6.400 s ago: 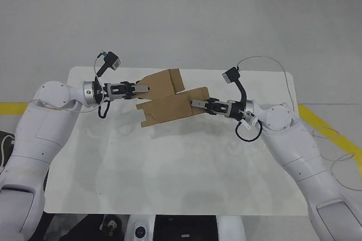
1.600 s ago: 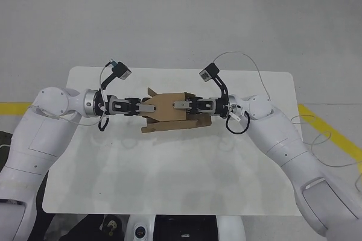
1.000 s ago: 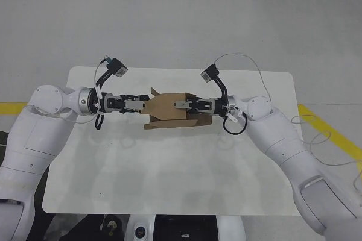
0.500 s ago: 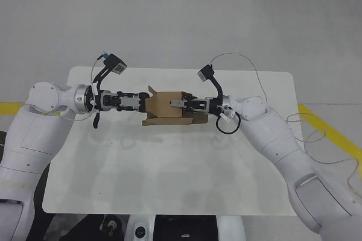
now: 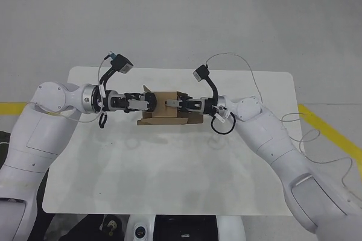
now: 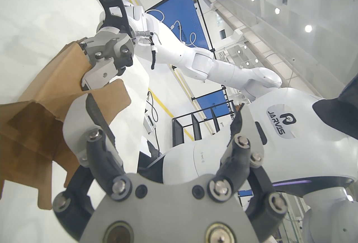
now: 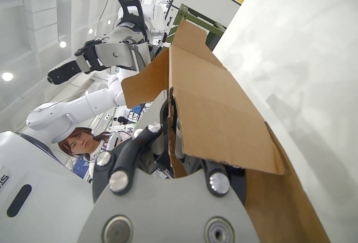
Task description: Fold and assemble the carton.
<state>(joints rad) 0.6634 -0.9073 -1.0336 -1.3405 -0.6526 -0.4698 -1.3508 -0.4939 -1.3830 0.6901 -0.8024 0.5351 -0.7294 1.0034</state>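
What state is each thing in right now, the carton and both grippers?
carton: partly folded up, end flaps loose and open, not closed.
left gripper: open, one finger against a flap at one end of the carton.
right gripper: shut on the carton's wall at the other end.

Plain brown carton [image 5: 166, 109] (white table [image 5: 169, 175])

White table [image 5: 169, 175] on grey floor [image 5: 169, 30] (yellow stripe [image 5: 6, 108] alongside)
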